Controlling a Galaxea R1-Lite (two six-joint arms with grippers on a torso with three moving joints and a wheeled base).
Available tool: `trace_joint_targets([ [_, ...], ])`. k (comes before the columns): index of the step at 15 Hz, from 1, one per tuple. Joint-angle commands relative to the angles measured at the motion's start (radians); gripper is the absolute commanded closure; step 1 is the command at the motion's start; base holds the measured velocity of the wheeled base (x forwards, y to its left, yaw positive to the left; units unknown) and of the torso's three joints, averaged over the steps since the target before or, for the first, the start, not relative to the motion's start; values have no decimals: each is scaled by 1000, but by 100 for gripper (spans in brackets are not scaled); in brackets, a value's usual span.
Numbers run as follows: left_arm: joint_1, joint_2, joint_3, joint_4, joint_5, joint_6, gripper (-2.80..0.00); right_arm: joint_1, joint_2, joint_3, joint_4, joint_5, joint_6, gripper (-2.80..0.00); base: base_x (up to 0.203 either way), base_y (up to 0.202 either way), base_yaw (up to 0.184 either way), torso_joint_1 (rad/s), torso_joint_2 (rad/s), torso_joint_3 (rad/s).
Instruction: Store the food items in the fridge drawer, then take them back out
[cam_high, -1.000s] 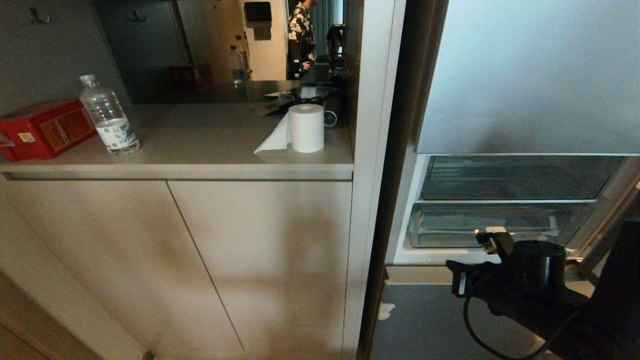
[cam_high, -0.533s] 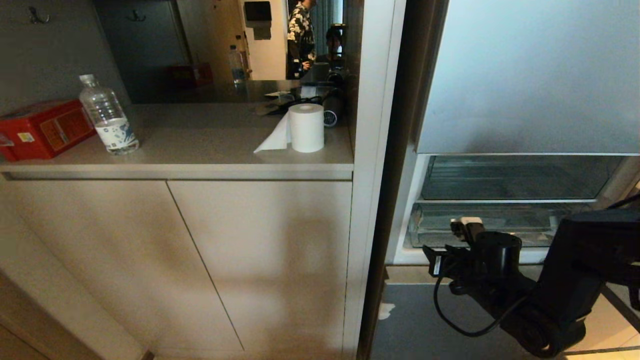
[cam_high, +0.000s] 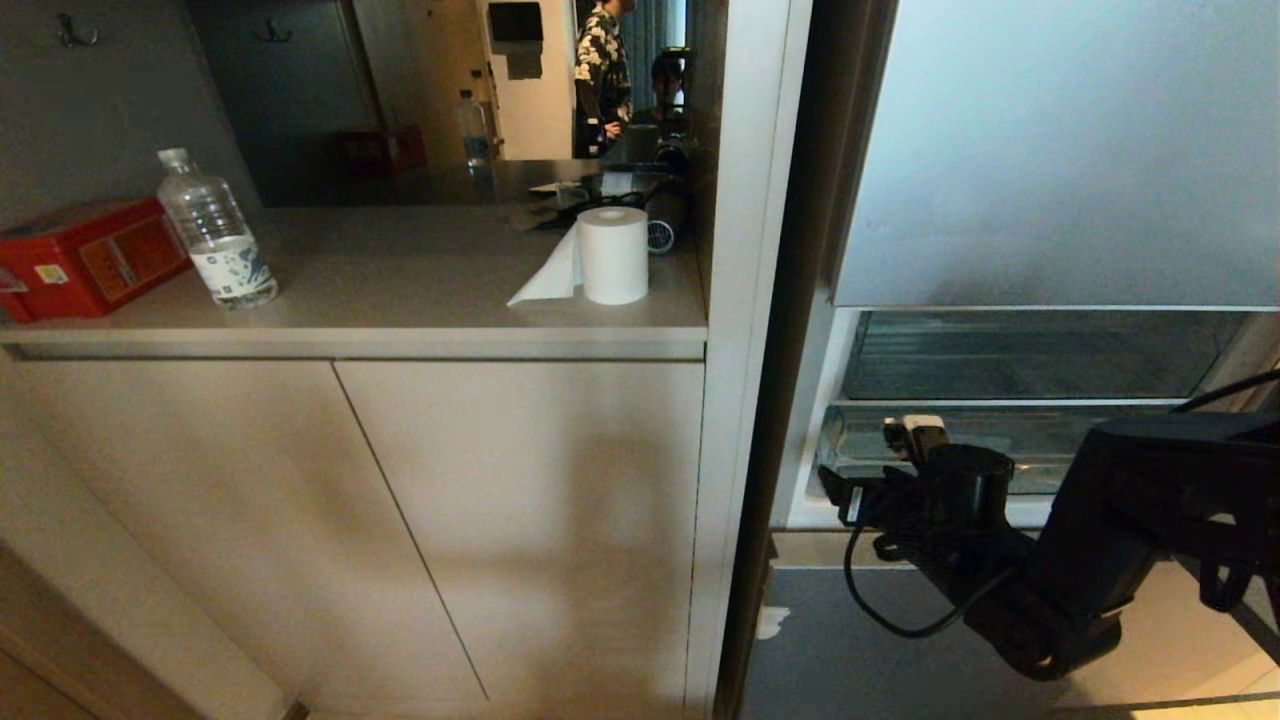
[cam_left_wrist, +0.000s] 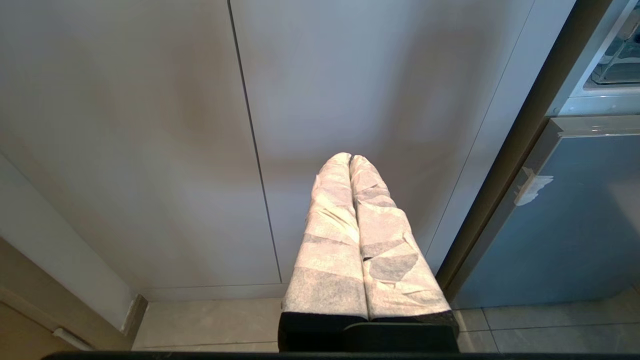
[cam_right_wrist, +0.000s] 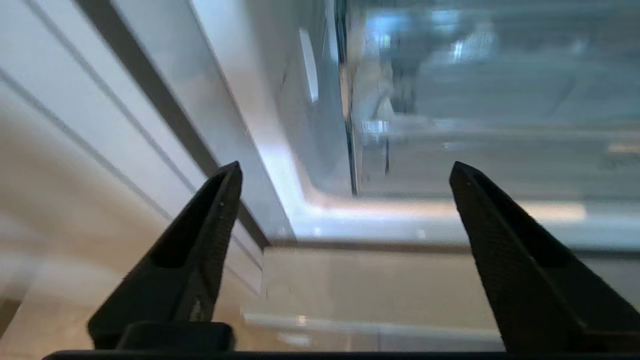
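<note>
Two clear plastic drawers sit one above the other in the open fridge at the right of my head view. The lower, wide shallow clear drawer is pushed in under the white shelf line, and my right arm partly covers its front. I see no round red fruit in any view; whether any lies inside that drawer I cannot tell.

My right arm reaches in from the lower right of the frame, its black forearm roughly level and pointing left toward the fridge's lower left corner, a black cable looping beneath it. Its right gripper shows in the wrist view with both black tapered fingers spread wide and nothing between them; beyond them is the blurred front of the clear drawer and the white fridge frame. In the head view one of the gripper's black tips shows in front of the lower drawer's left corner.

My left gripper hangs low before the pale beige cabinet doors, its two white tape-wrapped fingers pressed together, holding nothing.

On the grey countertop at upper left stand a clear plastic water bottle, a red rectangular box and a white paper roll. The mirror behind shows a person in a patterned shirt.
</note>
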Motion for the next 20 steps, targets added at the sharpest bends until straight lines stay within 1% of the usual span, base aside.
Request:
trace_joint_targets([
  [1,0,-2,0,0,0,0,0,-2,38,-73,8,-5,1,-280,0,0,0,0,0,0],
  [3,0,-2,0,0,0,0,0,-6,60,-115,43,-9,6,-280,0,0,0,0,0,0],
  [5,0,-2,0,0,0,0,0,-10,66,-142,66,-10,28,-280,0,0,0,0,0,0],
  [10,0,-2,0,0,0,0,0,-12,42,-114,84,-9,40,-280,0,0,0,0,0,0],
  [13,0,-2,0,0,0,0,0,-26,-23,-60,86,-10,39,-280,0,0,0,0,0,0],
  [18,0,-2,0,0,0,0,0,-54,26,-82,86,-8,40,-280,0,0,0,0,0,0],
  [20,0,-2,0,0,0,0,0,-56,57,-119,87,-10,42,-280,0,0,0,0,0,0],
])
